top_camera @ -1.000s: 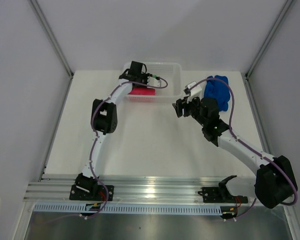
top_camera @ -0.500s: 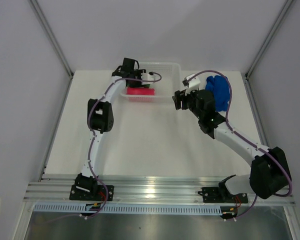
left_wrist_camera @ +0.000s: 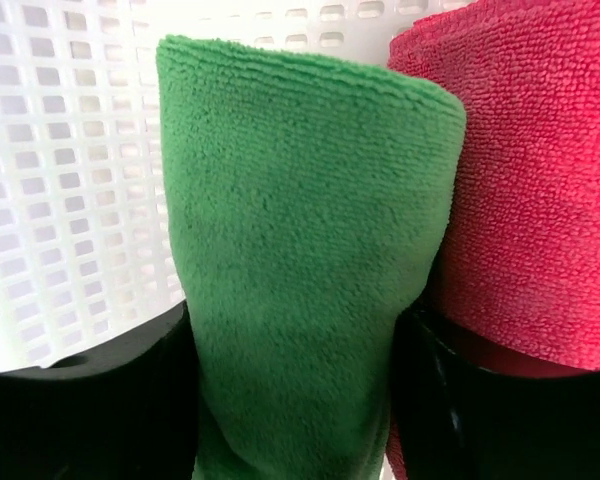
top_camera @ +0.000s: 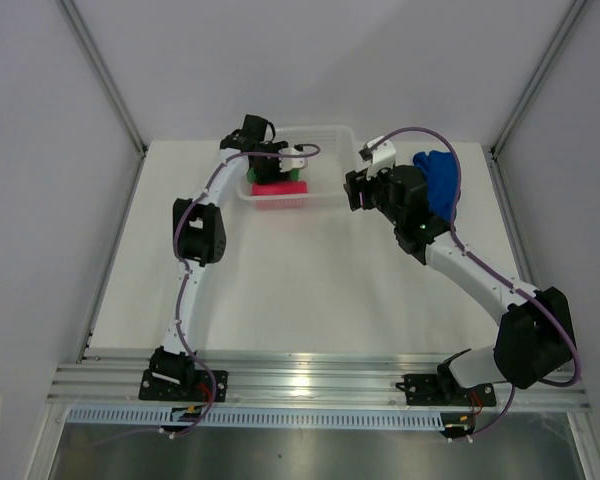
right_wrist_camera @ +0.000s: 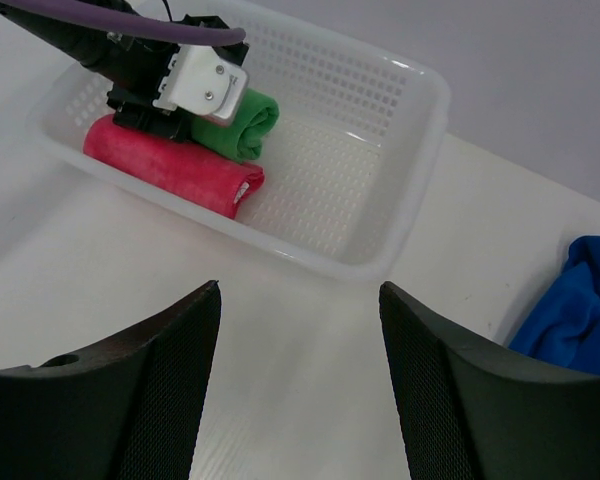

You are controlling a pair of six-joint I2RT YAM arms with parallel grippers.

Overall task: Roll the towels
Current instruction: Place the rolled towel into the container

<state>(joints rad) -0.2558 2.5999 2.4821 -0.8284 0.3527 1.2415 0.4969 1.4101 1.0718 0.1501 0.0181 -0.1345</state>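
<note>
Fingers (right_wrist_camera: 130, 400) of the right gripper (right_wrist_camera: 300, 385) stand wide apart with nothing between them, poised over the white table (right_wrist_camera: 280, 330) just short of the white mesh basket (right_wrist_camera: 420, 140). Inside the basket, the left gripper (left_wrist_camera: 295, 400) pinches the rolled green towel (left_wrist_camera: 300, 230) between its black fingers, and the roll fills the gap from side to side. The pink towel (right_wrist_camera: 170, 162), also rolled, lies along the basket's near wall and touches the green one. Farther right, outside the basket, the blue towel (right_wrist_camera: 580, 300) sits crumpled and unrolled on the table. The left wrist view shows the clamp on the green cloth close up, with mesh behind it. In the overhead view the left wrist hides most of that towel, and the right arm and its cable overlap part of the blue heap.
</note>
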